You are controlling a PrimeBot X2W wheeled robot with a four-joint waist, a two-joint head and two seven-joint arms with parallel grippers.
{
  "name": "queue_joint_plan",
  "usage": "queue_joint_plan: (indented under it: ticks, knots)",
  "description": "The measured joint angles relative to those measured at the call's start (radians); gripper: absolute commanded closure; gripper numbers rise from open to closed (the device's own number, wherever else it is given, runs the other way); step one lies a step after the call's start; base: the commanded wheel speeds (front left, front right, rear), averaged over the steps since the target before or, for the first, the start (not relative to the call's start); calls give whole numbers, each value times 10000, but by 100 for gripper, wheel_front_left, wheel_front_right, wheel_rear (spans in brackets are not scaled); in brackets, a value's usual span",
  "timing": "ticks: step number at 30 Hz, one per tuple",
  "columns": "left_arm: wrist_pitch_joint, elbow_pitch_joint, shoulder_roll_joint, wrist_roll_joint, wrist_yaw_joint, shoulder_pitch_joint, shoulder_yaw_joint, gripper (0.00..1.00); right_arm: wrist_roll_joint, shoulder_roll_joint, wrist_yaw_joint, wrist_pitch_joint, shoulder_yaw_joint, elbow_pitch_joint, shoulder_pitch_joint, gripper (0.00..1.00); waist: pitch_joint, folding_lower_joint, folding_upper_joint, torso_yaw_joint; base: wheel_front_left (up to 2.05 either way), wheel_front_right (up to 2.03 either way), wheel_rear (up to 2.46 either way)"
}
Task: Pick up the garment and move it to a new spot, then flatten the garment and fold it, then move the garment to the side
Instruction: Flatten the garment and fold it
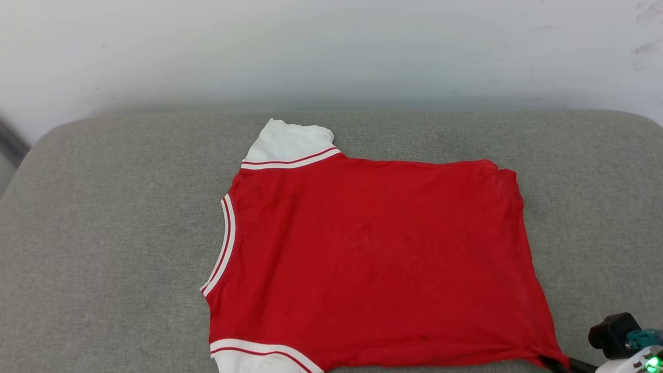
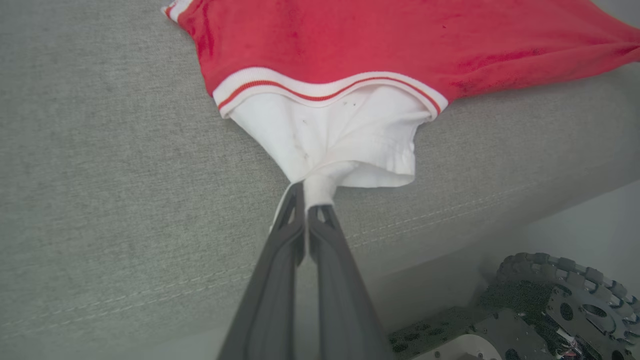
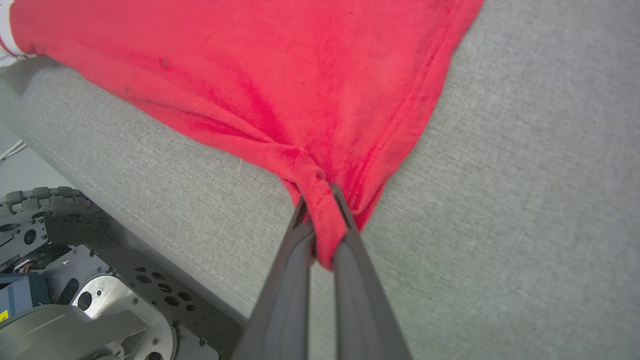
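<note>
Closest to the lens, the left gripper (image 2: 307,200) is clenched on a twisted tuft of the white near sleeve (image 2: 350,130). The right gripper (image 3: 320,200) is likewise clamped, pinching the red hem corner (image 3: 320,220).

From both grippers the garment (image 1: 373,248) spreads away toward the top of the frame, lying fairly flat on the grey upholstered cushion (image 1: 103,233). Its long axis runs left to right in the head view: the collar (image 1: 225,243) is at the left, the hem at the right and the far sleeve (image 1: 287,140) at the upper left. The printed side is not showing.

Each arm holds one end of the near edge, so neither is the nearer. The coming move, tautening or folding, probably turns on carrying that edge evenly across the short axis.

No containers are present.
</note>
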Motion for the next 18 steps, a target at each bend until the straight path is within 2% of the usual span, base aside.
queue_joint_plan:
  ticks: [4,10,18]
  knots:
    - [36,86,-10,178,-50,-268,-6,100,-420,347,0,391,-798,-470,408,100,7,1,0,10,0,0,0]
    - [-33,324,105,863,-351,-1460,180,100,-888,832,0,817,-1879,-1120,505,100,169,2,0,52,0,0,0]
    - [-10,721,127,1519,-788,-3399,637,100,-1216,1216,0,1358,-2752,-1854,-2,100,800,3,-1,-67,0,0,0]
